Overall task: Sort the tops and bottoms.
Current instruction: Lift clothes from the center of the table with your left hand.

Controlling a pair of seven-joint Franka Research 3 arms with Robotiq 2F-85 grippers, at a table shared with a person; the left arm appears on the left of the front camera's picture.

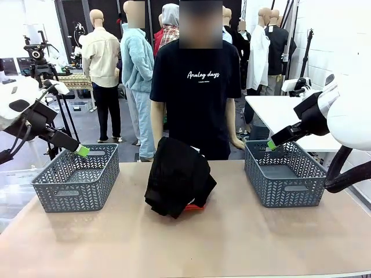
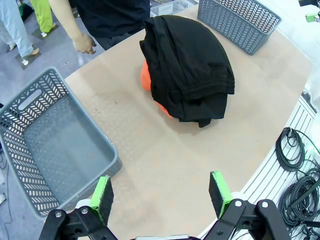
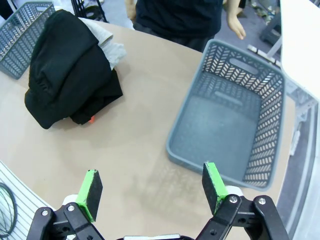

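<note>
The pile point(image 1: 177, 179) lies at the centre of the table point(image 1: 232, 243), between the two baskets and well apart from both. A black bottom point(image 2: 190, 65) is draped over it and covers most of it. Whether this black cloth is one garment or two cannot be told. An orange-red top point(image 2: 146, 79) shows at the near edge, underneath the black cloth. A grey top point(image 3: 107, 42) shows at the far right edge.

All the items are judged to be soft, light and limp. They will sag when lifted, and layers may cling and come up together. The best hold is likely a pinch on a raised fold at the crest of the black bottom, taken shallow so that only one layer is caught.

The left basket point(image 1: 75, 176) and right basket point(image 1: 284, 174) hold nothing.

The left end effector point(image 2: 160, 180) hangs above the left basket, jaws fully apart, holding nothing. The right end effector point(image 3: 150, 171) hangs above the right basket in the same state.

A person point(image 1: 197, 87) stands at the far side.
</note>
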